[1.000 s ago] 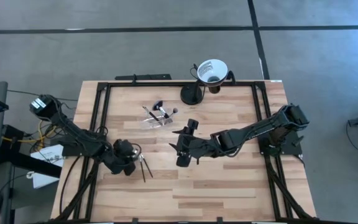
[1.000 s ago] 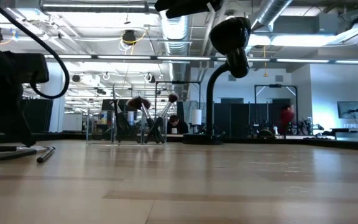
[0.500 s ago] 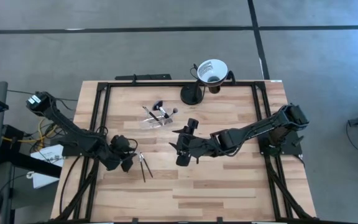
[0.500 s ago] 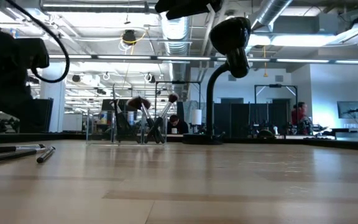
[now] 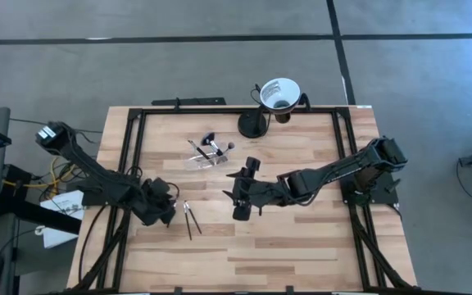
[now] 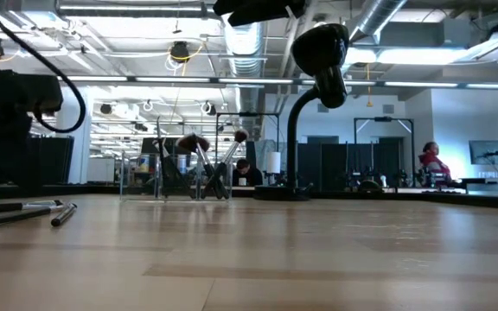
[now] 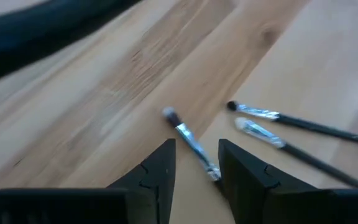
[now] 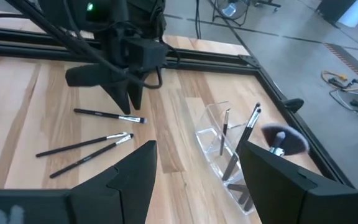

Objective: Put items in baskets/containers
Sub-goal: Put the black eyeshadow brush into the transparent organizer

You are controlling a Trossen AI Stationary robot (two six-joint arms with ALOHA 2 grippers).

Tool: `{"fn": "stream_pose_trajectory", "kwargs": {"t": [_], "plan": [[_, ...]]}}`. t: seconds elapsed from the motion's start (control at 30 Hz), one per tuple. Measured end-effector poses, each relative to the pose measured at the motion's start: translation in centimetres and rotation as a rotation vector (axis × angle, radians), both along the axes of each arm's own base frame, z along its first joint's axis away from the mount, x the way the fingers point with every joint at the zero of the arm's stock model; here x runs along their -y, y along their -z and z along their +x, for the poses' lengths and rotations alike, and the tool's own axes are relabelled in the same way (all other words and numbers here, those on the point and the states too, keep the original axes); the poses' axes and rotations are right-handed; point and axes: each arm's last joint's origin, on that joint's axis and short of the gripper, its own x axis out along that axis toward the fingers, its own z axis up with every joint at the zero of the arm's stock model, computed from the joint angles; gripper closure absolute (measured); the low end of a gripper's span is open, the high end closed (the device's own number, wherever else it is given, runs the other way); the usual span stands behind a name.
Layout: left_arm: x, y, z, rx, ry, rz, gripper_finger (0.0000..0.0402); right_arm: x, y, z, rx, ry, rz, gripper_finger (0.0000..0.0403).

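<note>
Between the left gripper's (image 7: 194,163) spread jaws lay one brush (image 7: 190,142); right gripper (image 8: 194,163) hung open too.

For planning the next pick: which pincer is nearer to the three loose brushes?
Left. The left pincer is right at the three loose brushes, straddling one; the right pincer waits mid-table, well apart.

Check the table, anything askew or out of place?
Three brushes lie loose on the wood near the left gripper, which straddles one with open jaws. The clear holder stands upright, brushes poking out at angles. The right gripper hangs open mid-table. No visible damage.
</note>
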Motion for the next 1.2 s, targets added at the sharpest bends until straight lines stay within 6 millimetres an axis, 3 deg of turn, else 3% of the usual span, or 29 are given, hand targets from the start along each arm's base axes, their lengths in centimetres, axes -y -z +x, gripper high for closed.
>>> {"fn": "stream_pose_trajectory", "kwargs": {"t": [0.6,0.9,1.2], "plan": [[1.3,3.9,1.7,0.029,-0.092,0.165,0.0284,0.0,0.0,0.0,0.005,0.007,0.015,0.0182],[3.1,5.1,0.4,0.116,-0.032,0.239,0.0284,0.0,0.0,0.0,0.005,0.008,0.016,0.0182],[3.5,6.6,-0.1,0.18,-0.023,0.348,0.0284,0.0,0.0,0.0,0.004,0.008,0.016,0.0182]]}}
